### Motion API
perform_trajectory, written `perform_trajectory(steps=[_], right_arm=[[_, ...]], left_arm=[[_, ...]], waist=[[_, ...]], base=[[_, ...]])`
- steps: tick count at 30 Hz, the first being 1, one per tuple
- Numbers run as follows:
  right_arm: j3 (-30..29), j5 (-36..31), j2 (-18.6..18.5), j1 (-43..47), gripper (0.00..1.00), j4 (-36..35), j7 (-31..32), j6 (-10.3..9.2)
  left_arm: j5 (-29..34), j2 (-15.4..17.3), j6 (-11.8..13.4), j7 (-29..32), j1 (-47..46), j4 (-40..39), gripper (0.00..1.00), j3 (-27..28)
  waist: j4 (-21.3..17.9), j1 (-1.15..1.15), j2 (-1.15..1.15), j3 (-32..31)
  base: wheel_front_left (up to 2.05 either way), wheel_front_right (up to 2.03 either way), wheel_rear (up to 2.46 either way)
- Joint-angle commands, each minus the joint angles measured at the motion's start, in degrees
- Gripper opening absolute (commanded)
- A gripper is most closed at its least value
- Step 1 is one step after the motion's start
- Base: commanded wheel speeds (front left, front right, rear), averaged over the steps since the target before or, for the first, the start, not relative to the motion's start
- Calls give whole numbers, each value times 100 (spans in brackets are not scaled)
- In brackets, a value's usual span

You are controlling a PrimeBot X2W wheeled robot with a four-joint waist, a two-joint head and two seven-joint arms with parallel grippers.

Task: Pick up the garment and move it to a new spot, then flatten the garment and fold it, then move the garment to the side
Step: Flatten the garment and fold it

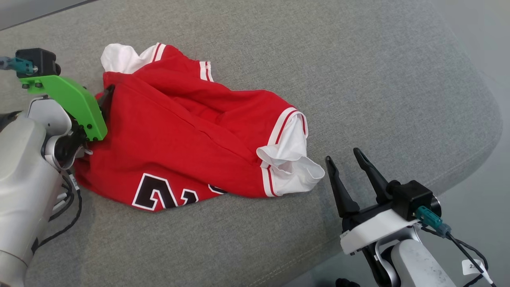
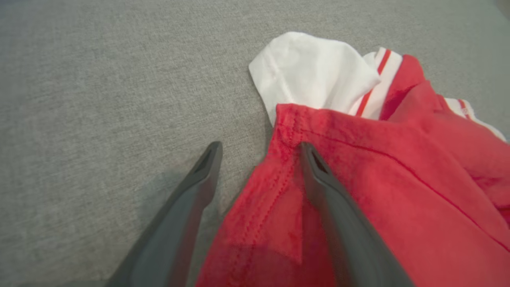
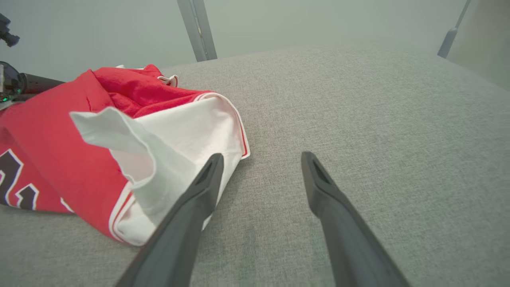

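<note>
spread left gripper [image 2: 259,147] straddles garment [image 2: 378,191] hem in wrist view.

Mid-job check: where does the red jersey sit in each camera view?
Head view: red jersey left of centre.
Left wrist view: red jersey lower right, hem between the jaws.
Right wrist view: red jersey at left, white sleeve foremost.
Shared landmark: grey cushion beneath it.

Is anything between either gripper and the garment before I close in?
Nothing visible. The open left gripper straddles the red hem of the garment; the open right gripper sits just beside its white sleeve, with bare grey cushion between.
</note>
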Motion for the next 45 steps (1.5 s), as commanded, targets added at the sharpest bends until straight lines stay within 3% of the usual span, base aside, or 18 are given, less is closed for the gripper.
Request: perform_trajectory(steps=[1,11,12,13,15,16,21,30,45], right_arm=[[9,-9,-2,-50,100,1,-19,-2],[28,-70,-5,-60,100,42,-19,-2],[30,-74,-5,-55,100,50,-19,-2],[30,-82,-5,-53,100,58,-19,-2],[35,-84,-4,-63,100,63,-19,-2],[42,-85,-5,-71,100,64,-19,-2],[51,-89,-5,-121,100,67,-19,-2],[-76,-116,-5,15,100,93,-19,-2],[-341,-159,-122,252,100,82,-19,-2]], left_arm=[[-82,20,-60,2,-118,42,100,40],[-464,-162,-309,214,-192,86,100,127],[-492,-177,-336,276,-157,63,83,123],[-533,-186,-345,318,-128,36,51,114],[-570,-194,-361,355,-75,1,25,80],[-573,-201,-371,374,-48,-8,0,50],[-571,-184,-391,329,18,-82,0,-59],[-300,-157,-344,-268,-213,-111,0,-66],[-453,-378,-386,-1453,618,-1378,0,-26]], waist=[[-50,0,0,64],[1,0,0,10],[4,0,0,-1],[9,0,0,-9],[16,0,0,-17],[16,0,0,-18],[2,0,0,-22],[168,0,0,-176],[1085,0,0,-657]], base=[[0,0,0],[0,0,0],[0,0,0],[0,0,0],[0,0,0],[0,0,0],[0,0,0],[0,0,0],[0,0,0]])
